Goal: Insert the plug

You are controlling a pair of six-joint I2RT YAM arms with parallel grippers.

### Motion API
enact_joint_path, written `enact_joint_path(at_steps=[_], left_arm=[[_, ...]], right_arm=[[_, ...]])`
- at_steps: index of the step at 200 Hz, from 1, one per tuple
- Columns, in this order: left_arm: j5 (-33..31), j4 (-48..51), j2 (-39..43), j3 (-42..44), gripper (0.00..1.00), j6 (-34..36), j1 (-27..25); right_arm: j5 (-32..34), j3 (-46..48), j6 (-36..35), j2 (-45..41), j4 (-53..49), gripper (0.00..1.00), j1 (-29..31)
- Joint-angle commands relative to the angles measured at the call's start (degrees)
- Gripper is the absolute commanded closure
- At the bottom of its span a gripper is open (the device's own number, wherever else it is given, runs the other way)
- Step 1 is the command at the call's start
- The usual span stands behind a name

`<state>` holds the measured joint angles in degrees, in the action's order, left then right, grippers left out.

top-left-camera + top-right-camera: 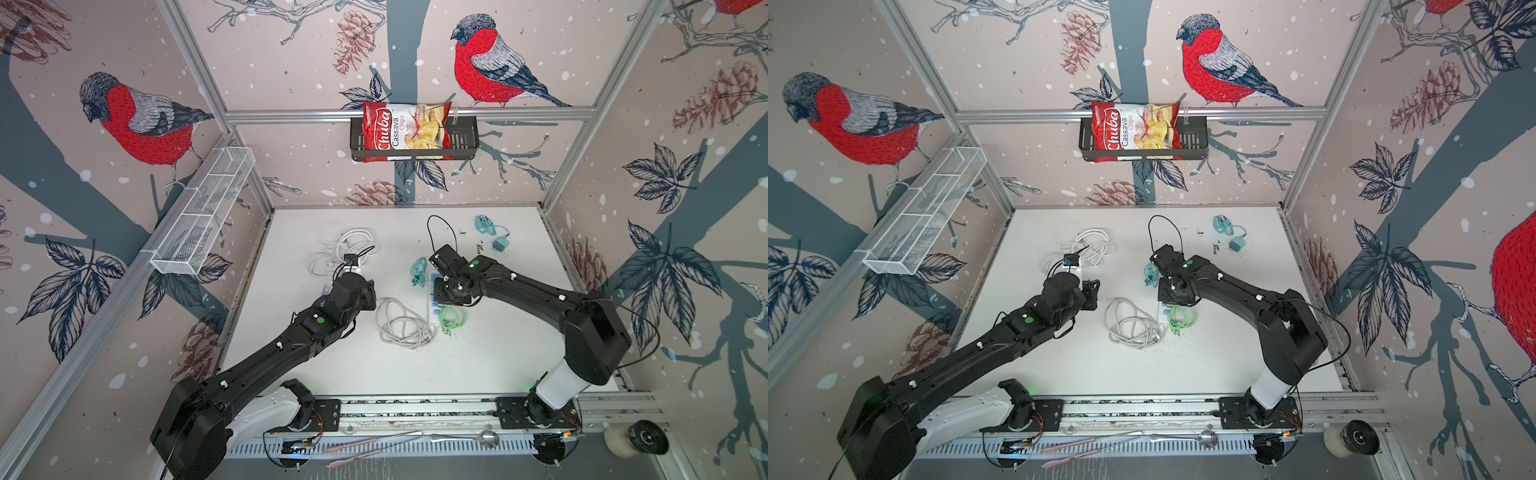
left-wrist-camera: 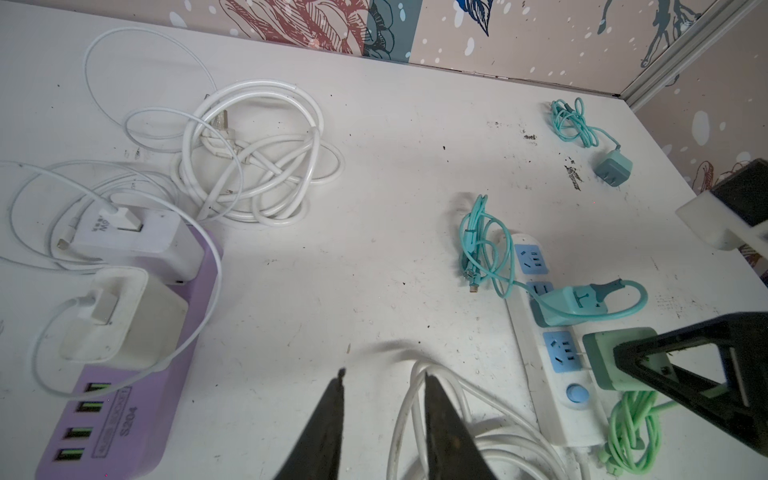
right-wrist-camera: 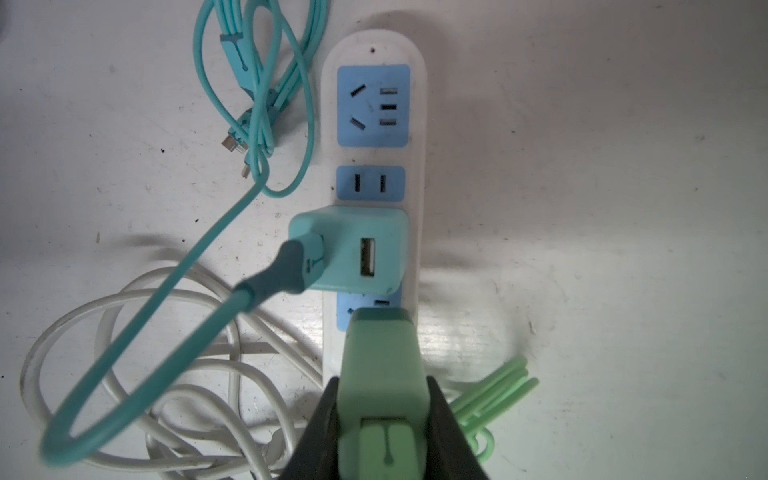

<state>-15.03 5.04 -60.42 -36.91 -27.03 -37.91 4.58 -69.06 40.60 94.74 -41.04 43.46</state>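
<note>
Right wrist view shows the right gripper clenched on the green plug, prongs seemingly not yet seated in the socket at the strip's six-o'clock end in both top views, left gripper released and empty at nine o'clock; next, press straight in

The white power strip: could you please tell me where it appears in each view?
Top view: power strip mid-table, between white cord and green cable.
Top view: same spot.
Left wrist: nearly whole, teal charger plugged in.
Right wrist: lengthwise, green plug over its last socket.
Shared landmark: the green cable beside it.
</note>
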Motion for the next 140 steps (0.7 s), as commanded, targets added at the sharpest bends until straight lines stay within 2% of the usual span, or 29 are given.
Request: enact_joint_path(at_steps=[1,26,57,140], left_arm=[[0.07,-2.22,0.31,0.17,0.67,0.54,0.35],[0.09,-2.40,0.69,0.72,0.67,0.57,0.51],[0.00,-2.75,1.12,1.13,0.66,0.80,0.67],[-0.05,-3.49,0.97,1.94,0.66,0.76,0.75]], right_arm=[[0.17,-1.11,-0.29,0.97,0.34,1.00,0.04],[-0.44,-1.53,-0.58,1.96,0.31,1.00,-0.13],[2.08,-3.29,-0.61,3.32,-2.19,1.00,-0.22],[1.19,-3.44,-1.66,4.57,-2.21,1.00,-0.40]])
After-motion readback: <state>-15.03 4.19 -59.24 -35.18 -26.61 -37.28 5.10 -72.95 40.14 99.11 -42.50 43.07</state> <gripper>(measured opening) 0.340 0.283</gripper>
